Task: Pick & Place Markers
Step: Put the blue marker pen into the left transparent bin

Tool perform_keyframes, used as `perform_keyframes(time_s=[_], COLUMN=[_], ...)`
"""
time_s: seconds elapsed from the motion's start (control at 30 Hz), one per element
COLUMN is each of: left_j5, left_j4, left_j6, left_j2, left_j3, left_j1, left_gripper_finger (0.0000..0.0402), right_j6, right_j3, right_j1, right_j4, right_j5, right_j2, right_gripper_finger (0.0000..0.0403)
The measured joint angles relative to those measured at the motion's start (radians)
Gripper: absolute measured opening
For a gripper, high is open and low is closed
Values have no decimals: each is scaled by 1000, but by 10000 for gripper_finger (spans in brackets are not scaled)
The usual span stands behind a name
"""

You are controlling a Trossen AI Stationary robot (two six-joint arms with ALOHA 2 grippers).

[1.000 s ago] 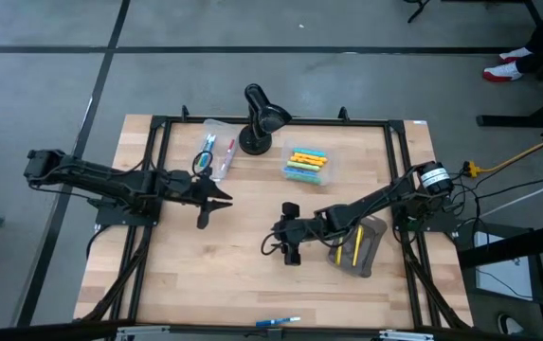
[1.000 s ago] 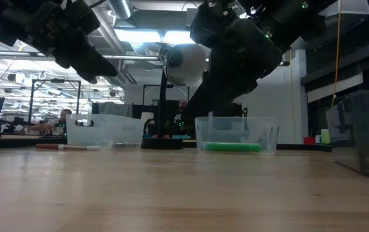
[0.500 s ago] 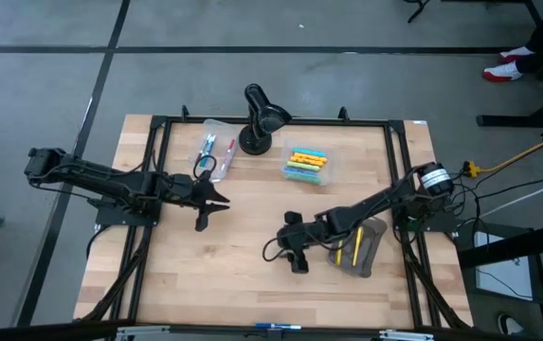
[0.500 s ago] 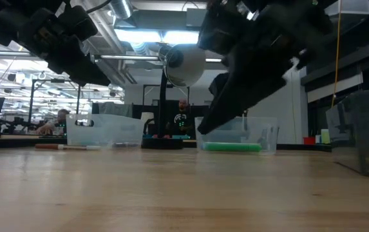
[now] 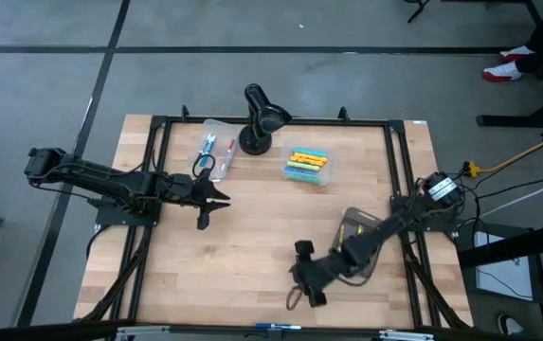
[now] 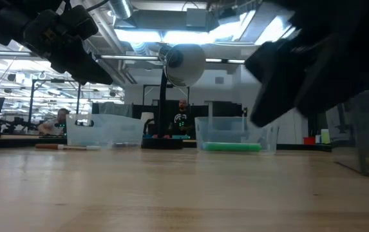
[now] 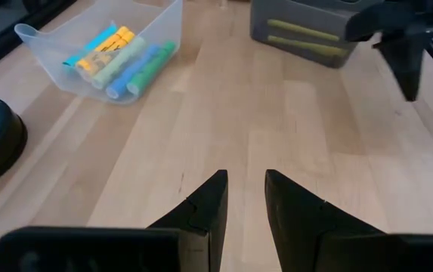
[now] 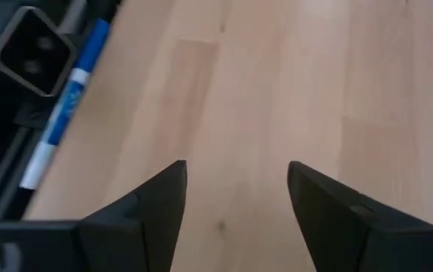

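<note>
Blue marker (image 8: 63, 106) along table's (image 5: 252, 246) near edge; right claw (image 8: 235, 189) wide, empty, bare wood ahead.

- Lamp (image 5: 258, 121) sits at the table's (image 5: 243, 256) far edge, middle.
- Tub of markers (image 5: 306, 163) just right of it, another tub (image 5: 212, 149) just left.
- Pouch (image 5: 361, 237) lies near the right side.
- One loose marker (image 8: 63, 109) right at the near edge.

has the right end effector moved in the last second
Yes. In the high view the right end effector has swung from mid-table, level with the grey pouch, toward the table's near edge, where a blue marker lies.
</note>
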Motion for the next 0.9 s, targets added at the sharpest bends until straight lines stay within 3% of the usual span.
perform_keyframes(time_s=[0.2, 0.47, 0.9], left_j5=[0, 0, 2], left_j4=[0, 0, -6], left_j6=[-7, -9, 7], left_j2=[0, 0, 0], left_j3=[0, 0, 0], left_j1=[0, 0, 0], left_gripper_finger=[86, 86, 86], right_j6=[14, 46, 112], right_j3=[32, 255, 449], right_j1=[88, 139, 194], right_j4=[42, -137, -178], right_j5=[109, 81, 125], right_j2=[29, 205, 343], right_gripper_finger=[229, 229, 229])
